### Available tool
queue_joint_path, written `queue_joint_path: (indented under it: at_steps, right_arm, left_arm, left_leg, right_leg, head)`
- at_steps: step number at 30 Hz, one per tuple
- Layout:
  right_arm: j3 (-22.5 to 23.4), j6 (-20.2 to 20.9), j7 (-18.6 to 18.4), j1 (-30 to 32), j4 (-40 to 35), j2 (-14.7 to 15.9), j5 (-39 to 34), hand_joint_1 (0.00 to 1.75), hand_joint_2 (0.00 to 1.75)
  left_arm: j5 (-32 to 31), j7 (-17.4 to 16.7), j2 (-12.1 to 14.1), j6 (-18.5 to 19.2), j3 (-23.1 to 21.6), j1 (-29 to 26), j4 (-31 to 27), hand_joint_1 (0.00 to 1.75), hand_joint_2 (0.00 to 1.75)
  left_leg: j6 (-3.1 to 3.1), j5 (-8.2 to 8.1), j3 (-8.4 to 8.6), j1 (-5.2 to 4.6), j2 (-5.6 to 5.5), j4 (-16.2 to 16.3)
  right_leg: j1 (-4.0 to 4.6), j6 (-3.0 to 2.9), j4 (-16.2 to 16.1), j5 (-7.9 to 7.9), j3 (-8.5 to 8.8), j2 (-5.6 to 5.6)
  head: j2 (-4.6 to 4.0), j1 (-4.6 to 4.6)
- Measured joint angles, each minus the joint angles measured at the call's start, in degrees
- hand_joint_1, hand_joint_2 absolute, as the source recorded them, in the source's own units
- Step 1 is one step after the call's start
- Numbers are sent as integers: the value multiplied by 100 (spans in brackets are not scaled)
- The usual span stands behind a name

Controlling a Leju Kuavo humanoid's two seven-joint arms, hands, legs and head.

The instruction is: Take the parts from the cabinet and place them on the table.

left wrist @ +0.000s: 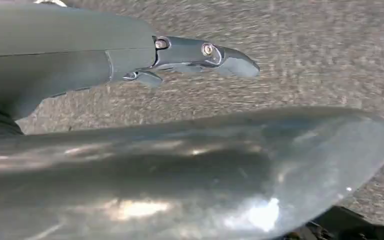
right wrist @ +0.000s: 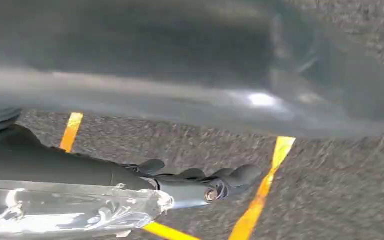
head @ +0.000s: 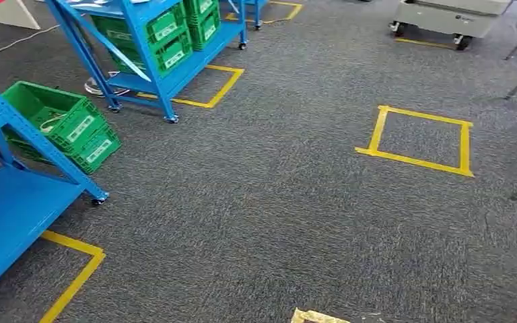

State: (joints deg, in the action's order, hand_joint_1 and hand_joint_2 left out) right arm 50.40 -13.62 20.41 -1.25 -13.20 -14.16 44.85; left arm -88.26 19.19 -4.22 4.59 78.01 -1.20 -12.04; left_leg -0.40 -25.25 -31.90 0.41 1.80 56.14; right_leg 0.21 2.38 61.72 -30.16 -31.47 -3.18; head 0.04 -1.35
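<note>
Head view: green crates [head: 74, 124] sit on the blue shelving cart [head: 13, 202], beside yellow floor tape [head: 74, 279] on grey carpet [head: 276, 202]. Left wrist view: left hand [left wrist: 130, 60], fingers [left wrist: 210, 55] extended, empty. Right wrist view: right hand [right wrist: 130, 185], fingers [right wrist: 220, 180] loosely curled above tape; whether a clear object is held, cannot tell.

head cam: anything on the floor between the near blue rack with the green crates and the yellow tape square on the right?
Nothing: in the head view, only bare grey carpet lies between the near blue rack and the yellow tape square.

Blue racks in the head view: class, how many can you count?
3. One rack is at the near left edge, a second rack stands farther back, and just a leg of a third rack shows at the top. More may be hidden out of frame.
</note>
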Motion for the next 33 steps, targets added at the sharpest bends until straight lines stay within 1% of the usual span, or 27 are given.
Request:
queue_joint_path:
  at_steps: [1,3,4,5,6,7,8,9,11,13,14,15,16,17,18,19,20,22,23,24,25,26,28,29,30,31,33]
  right_arm:
    - [20,2,0,13,0,0,-2,0,0]
    - [86,-90,0,53,0,0,-64,0,0]
    - [129,-177,11,69,0,-9,-100,0,0]
    - [160,-247,22,85,0,-20,-127,0,0]
    - [199,-297,26,98,0,-33,-142,0,0]
    - [236,-310,24,107,0,-42,-153,0,0]
    - [265,-310,15,115,0,-48,-149,0,0]
    - [276,-306,-15,118,0,-57,-124,0,0]
    - [298,-284,-70,119,0,-70,-61,0,0]
    - [302,-278,-160,120,0,-70,52,0,0]
    - [306,-278,-160,120,0,-70,110,0,0]
    - [308,-278,-144,112,0,-68,166,0,0]
    - [308,-278,-116,112,0,-68,225,0,0]
    - [308,-278,-107,123,0,-66,251,0,0]
    - [308,-278,-103,138,0,-61,271,0,0]
    - [311,-278,-103,143,0,-55,289,0,0]
    - [311,-278,-103,141,0,-50,295,0,0]
    - [313,-278,-101,126,0,-48,297,0,0]
    - [311,-278,-101,120,0,-48,297,0,0]
    - [311,-278,-98,118,0,-48,297,0,0]
    - [311,-278,-94,124,-2,-48,299,0,0]
    - [313,-278,-94,128,-2,-46,299,0,0]
    - [311,-278,-92,109,-2,-46,299,0,0]
    - [311,-278,-90,98,-2,-46,299,0,0]
    - [308,-278,-85,93,-2,-44,302,0,0]
    - [308,-278,-81,94,-2,-46,299,0,0]
    - [308,-278,-79,121,-2,-44,302,0,0]
  left_arm:
    - [-4,9,-9,0,-11,23,-2,0,0]
    - [-18,24,-26,-24,-50,37,-2,0,0]
    - [-20,44,-39,-41,-61,18,-2,0,0]
    - [-22,68,-52,-46,-72,-10,-2,0,0]
    - [-22,111,-61,-48,-87,-27,0,0,0]
    - [-22,151,-63,-46,-96,-45,0,0,0]
    - [-20,192,-66,-44,-103,-46,0,0,0]
    - [-15,221,-66,-37,-107,-43,-2,0,0]
    - [2,245,-48,-35,-105,-36,-2,0,0]
    - [50,232,-59,-41,-88,-72,-2,0,0]
    - [92,192,-66,-61,-65,-76,-2,0,0]
    - [144,155,-99,-85,-44,-84,-2,0,0]
    - [196,123,-114,-120,-15,-68,-2,0,0]
    - [210,94,-135,-140,7,-39,-2,0,0]
    - [234,85,-162,-155,26,-14,-2,0,0]
    - [254,81,-181,-160,42,-13,-2,0,0]
    - [258,72,-205,-162,63,-21,-2,0,0]
    - [260,66,-223,-162,92,-47,-2,0,0]
    - [262,66,-225,-164,107,-44,-2,0,0]
    - [262,66,-232,-164,114,-35,-2,0,0]
    - [262,66,-238,-166,116,1,-2,0,0]
    - [262,66,-247,-168,116,21,-2,0,0]
    - [262,66,-262,-168,120,-16,-2,0,0]
    - [262,66,-278,-170,122,-34,-2,0,0]
    - [262,64,-300,-168,122,-47,-2,0,0]
    - [262,59,-295,-170,122,-37,-4,0,0]
    - [264,59,-293,-170,122,-2,-4,0,0]
  left_leg:
    - [42,6,-10,1,-78,0]
    - [58,14,-30,-4,-263,1]
    - [60,16,-29,-8,-345,2]
    - [59,17,-25,-8,-429,3]
    - [55,20,-21,-7,-512,4]
    - [41,27,-14,0,-607,4]
    - [22,30,-10,10,-688,5]
    - [-13,39,-24,6,-737,9]
    - [-87,62,-77,-1,-860,29]
    - [-162,109,-112,29,-958,-10]
    - [-178,89,-116,33,-962,5]
    - [-197,-40,-168,-7,-640,136]
    - [-215,-263,-320,-14,-440,450]
    - [-232,-516,-547,-11,-332,922]
    - [-239,-723,-773,-8,-279,1402]
    - [-243,-818,-922,-7,-254,1731]
    - [-242,-762,-927,-6,-248,1761]
    - [-220,-360,-586,-9,-214,1173]
    - [-199,-112,-269,-17,-90,624]
    - [-166,0,-2,-47,262,203]
    - [-153,-64,63,-89,321,-23]
    - [-96,-43,26,-77,236,17]
    - [-50,-60,-1,-95,106,17]
    - [-7,-31,30,-64,32,-14]
    - [15,-14,32,-33,-19,-19]
    - [47,-3,27,-21,-74,-18]
    - [88,8,4,-20,-233,-16]
  right_leg:
    - [-13,11,398,-224,-168,197]
    - [-17,21,1262,-629,-586,290]
    - [-15,14,1455,-661,-702,295]
    - [-14,0,1386,-548,-696,300]
    - [-16,-16,1103,-333,-585,313]
    - [-21,-37,586,-30,-353,365]
    - [-36,-53,49,228,-100,498]
    - [-69,-51,-247,226,21,810]
    - [-64,-60,-297,239,44,730]
    - [-33,-131,-281,264,38,629]
    - [-83,-183,-327,297,43,547]
    - [-68,-210,-338,307,43,492]
    - [-61,-245,-339,310,37,431]
    - [-47,-251,-339,307,27,339]
    - [-35,-259,-339,301,19,240]
    - [-26,-265,-338,298,13,149]
    - [-23,-265,-338,297,12,76]
    - [-21,-261,-338,293,25,-57]
    - [-21,-247,-338,282,44,-130]
    - [-3,-228,-338,270,65,-180]
    - [45,-179,-289,230,53,-247]
    - [51,-155,-315,231,33,-306]
    - [43,-116,-348,222,119,-445]
    - [44,-72,-343,194,146,-492]
    - [21,-7,-245,115,106,-194]
    - [6,15,48,-79,-19,80]
    - [-13,43,990,-533,-456,265]
  head:
    - [0,8]
    - [0,13]
    - [0,11]
    - [0,13]
    - [0,11]
    - [0,13]
    - [0,11]
    - [0,19]
    - [0,8]
    - [0,6]
    - [0,11]
    - [0,-16]
    - [0,-72]
    - [0,-77]
    - [0,-75]
    - [0,-72]
    - [0,-75]
    - [0,-75]
    - [0,-75]
    - [0,-77]
    - [0,-97]
    - [0,-77]
    - [0,-48]
    - [0,-75]
    - [0,-37]
    - [2,11]
    - [0,30]
